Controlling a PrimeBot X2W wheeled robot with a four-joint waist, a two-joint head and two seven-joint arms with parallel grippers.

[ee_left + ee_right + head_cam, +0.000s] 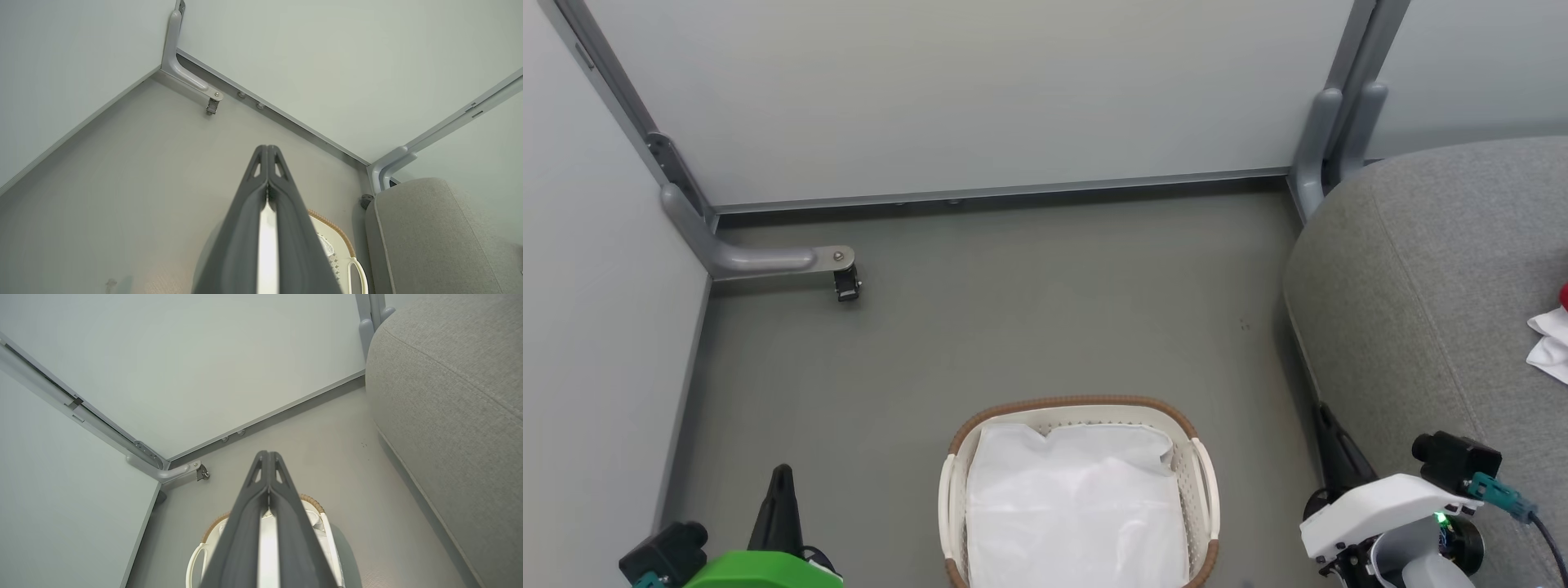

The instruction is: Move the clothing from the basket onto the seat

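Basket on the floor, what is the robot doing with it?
Nothing just now. The basket holds a white cloth. The left gripper and right gripper sit shut and empty on either side of it. On the sofa beside it lie bits of white and red cloth.

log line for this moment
left gripper shut, empty | right gripper shut, empty | basket holds white garment | sofa has white cloth
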